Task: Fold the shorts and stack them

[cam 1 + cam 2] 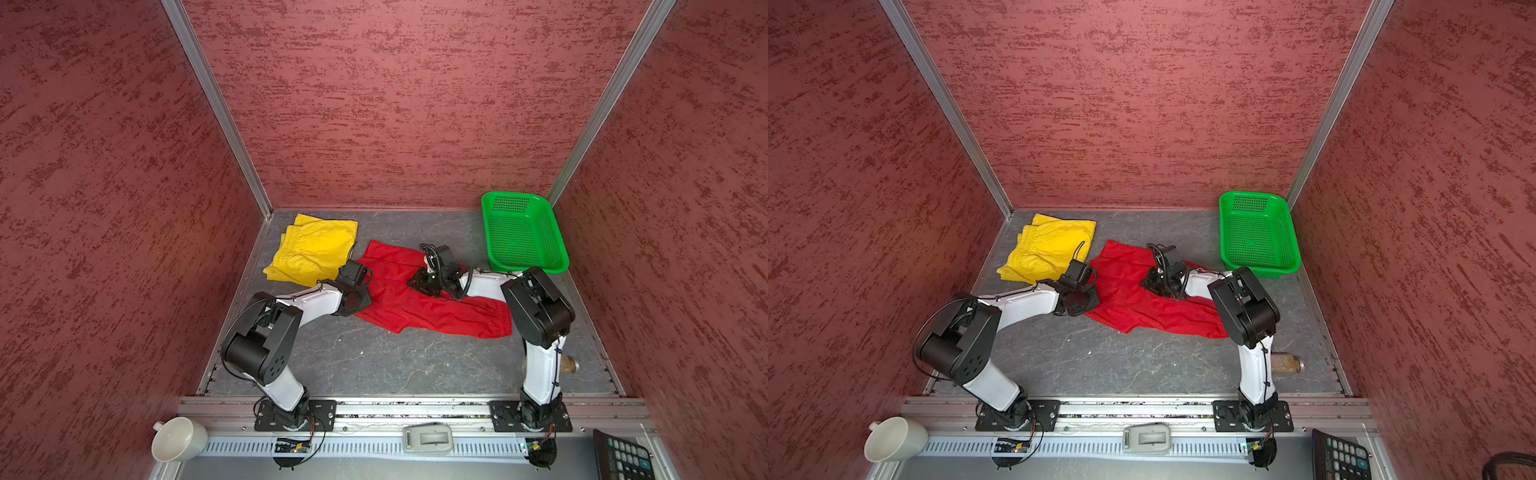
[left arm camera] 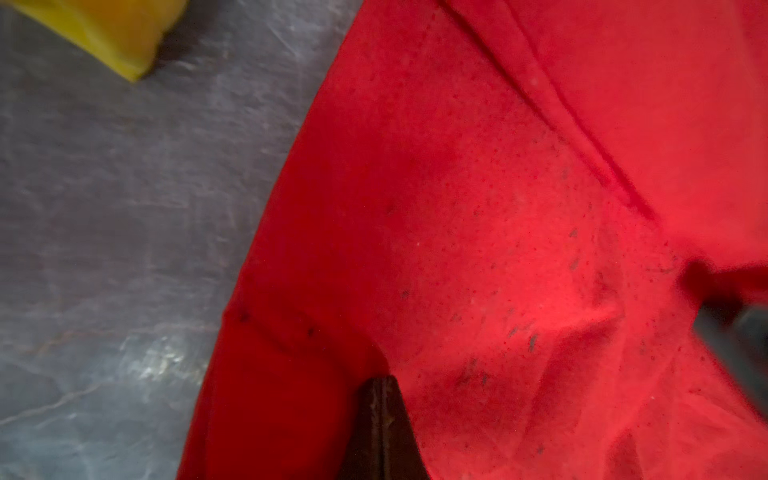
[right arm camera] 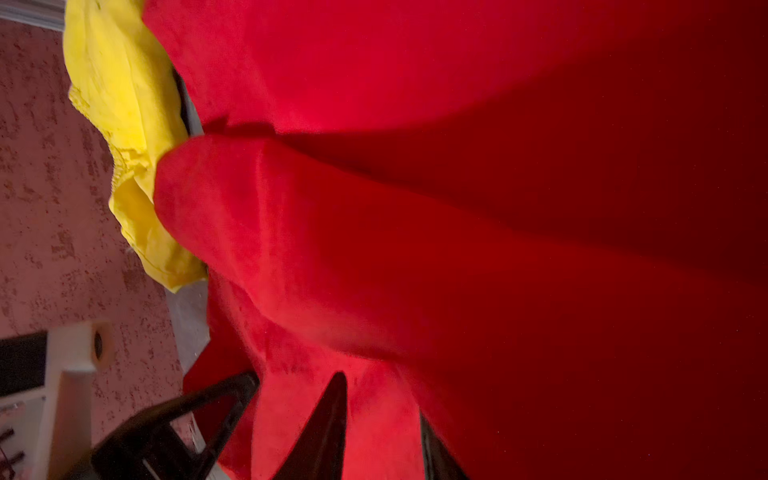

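The red shorts (image 1: 419, 309) (image 1: 1142, 309) lie spread and rumpled mid-table in both top views. The yellow shorts (image 1: 311, 249) (image 1: 1046, 249) lie folded at the back left, apart from them. My left gripper (image 1: 362, 297) (image 2: 382, 384) is at the red shorts' left edge, its jaws pressed together on a pinch of the red fabric (image 2: 478, 228). My right gripper (image 1: 419, 284) (image 3: 382, 415) is low over the middle of the red shorts. Its fingers (image 3: 332, 415) stand apart, and red cloth (image 3: 457, 249) lies between them. A corner of the yellow shorts (image 2: 104, 33) (image 3: 124, 145) shows in both wrist views.
A green perforated basket (image 1: 515, 193) (image 1: 1252, 193) stands at the back right corner. A jar (image 1: 1287, 363) lies behind the right arm near the right wall. Red textured walls close three sides. A white cup (image 1: 178, 444), a grey device (image 1: 428, 438) and a calculator (image 1: 623, 457) sit on the front rail.
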`<control>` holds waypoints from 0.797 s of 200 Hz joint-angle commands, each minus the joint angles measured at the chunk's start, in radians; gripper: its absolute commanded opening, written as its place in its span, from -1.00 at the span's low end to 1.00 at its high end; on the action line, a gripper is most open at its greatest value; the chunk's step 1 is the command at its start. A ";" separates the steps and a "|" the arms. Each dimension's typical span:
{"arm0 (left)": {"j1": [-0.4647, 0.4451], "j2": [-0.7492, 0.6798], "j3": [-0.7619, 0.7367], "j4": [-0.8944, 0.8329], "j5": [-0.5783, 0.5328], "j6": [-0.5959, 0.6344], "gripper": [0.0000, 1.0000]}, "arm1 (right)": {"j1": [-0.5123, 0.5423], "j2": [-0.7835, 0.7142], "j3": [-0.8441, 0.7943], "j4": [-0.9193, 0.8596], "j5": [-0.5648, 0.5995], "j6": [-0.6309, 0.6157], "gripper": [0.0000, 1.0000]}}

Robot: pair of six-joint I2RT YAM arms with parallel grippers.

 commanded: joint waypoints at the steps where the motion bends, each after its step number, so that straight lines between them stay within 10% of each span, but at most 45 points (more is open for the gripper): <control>1: 0.001 -0.005 -0.038 -0.093 -0.048 -0.002 -1.00 | -0.070 0.056 0.115 -0.012 0.015 -0.040 -0.36; 63: 0.001 -0.063 -0.020 -0.128 -0.066 -0.005 -1.00 | -0.172 0.047 0.294 -0.090 0.017 -0.116 -0.36; 159: -0.024 -0.061 0.156 -0.061 0.001 0.022 -1.00 | -0.110 -0.490 -0.404 0.023 0.041 -0.032 -0.63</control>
